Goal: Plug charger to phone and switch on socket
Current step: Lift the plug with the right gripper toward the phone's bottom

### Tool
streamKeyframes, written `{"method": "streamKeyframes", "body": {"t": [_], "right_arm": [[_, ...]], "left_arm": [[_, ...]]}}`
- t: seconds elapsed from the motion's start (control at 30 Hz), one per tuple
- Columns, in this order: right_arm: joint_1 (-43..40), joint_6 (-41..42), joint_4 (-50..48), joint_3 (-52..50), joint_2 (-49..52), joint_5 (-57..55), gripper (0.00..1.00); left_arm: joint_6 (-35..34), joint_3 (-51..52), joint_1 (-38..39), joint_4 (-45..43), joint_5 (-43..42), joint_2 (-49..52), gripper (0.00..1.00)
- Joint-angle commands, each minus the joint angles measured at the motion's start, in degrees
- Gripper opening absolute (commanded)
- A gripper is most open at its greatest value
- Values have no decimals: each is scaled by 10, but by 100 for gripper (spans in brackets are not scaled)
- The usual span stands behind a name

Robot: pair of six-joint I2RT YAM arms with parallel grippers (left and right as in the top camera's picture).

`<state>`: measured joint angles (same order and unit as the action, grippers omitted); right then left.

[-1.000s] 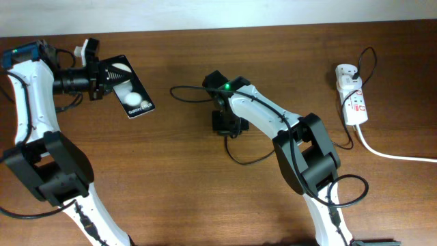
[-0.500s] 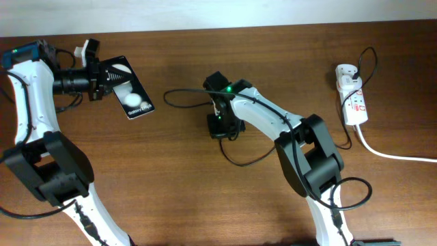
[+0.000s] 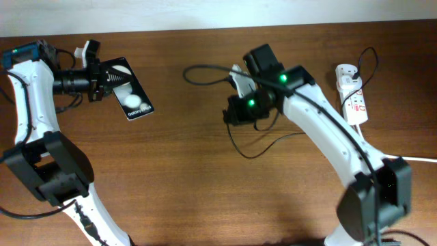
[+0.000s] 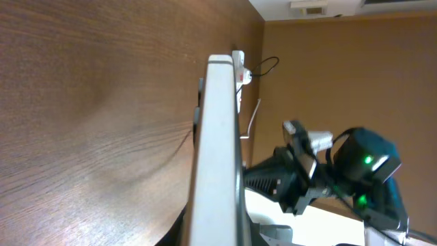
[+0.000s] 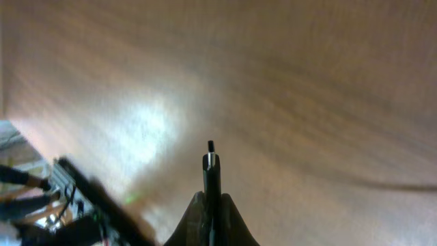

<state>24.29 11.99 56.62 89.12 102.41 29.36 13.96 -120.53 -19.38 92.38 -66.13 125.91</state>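
- left end effector (image 3: 102,80) is clamped shut on one end of the phone (image 3: 131,92), at the far left of the table (image 3: 191,198).
- right end effector (image 5: 211,205) is pinched tight on the connector tip (image 5: 211,164) of the charger (image 3: 205,67), near mid-table, with the tip poking out past the fingers.
- phone and connector are well apart.
- the black cable loops across the table to the socket (image 3: 355,102) at the right.

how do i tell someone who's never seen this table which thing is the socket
On the wooden table, go to the far right end in the overhead view. The socket lies there, a white elongated strip. Small red marks and a thick white cord trailing off it set it apart.
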Motion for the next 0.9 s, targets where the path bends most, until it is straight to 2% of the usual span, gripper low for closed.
{"method": "streamKeyframes", "body": {"t": [0.0, 0.1, 0.23, 0.33, 0.5, 0.87], "right_arm": [[-11, 5, -36, -89, -88, 31, 4], [-36, 4, -73, -155, -140, 101, 4], [-44, -26, -113, -204, -147, 225, 4], [-44, -31, -136, -221, -147, 268, 4], [-44, -91, -128, -223, -147, 354, 4], [-49, -104, -105, -224, -147, 347, 4]], "left_arm": [[9, 1, -4, 2, -15, -2, 0], [10, 1, -4, 1, -15, -2, 0], [10, 1, 6, 1, -15, -2, 0], [10, 1, 21, -2, -15, -2, 0], [10, 1, 48, -13, -15, -2, 0], [9, 1, 87, -32, 6, -2, 0]]}}
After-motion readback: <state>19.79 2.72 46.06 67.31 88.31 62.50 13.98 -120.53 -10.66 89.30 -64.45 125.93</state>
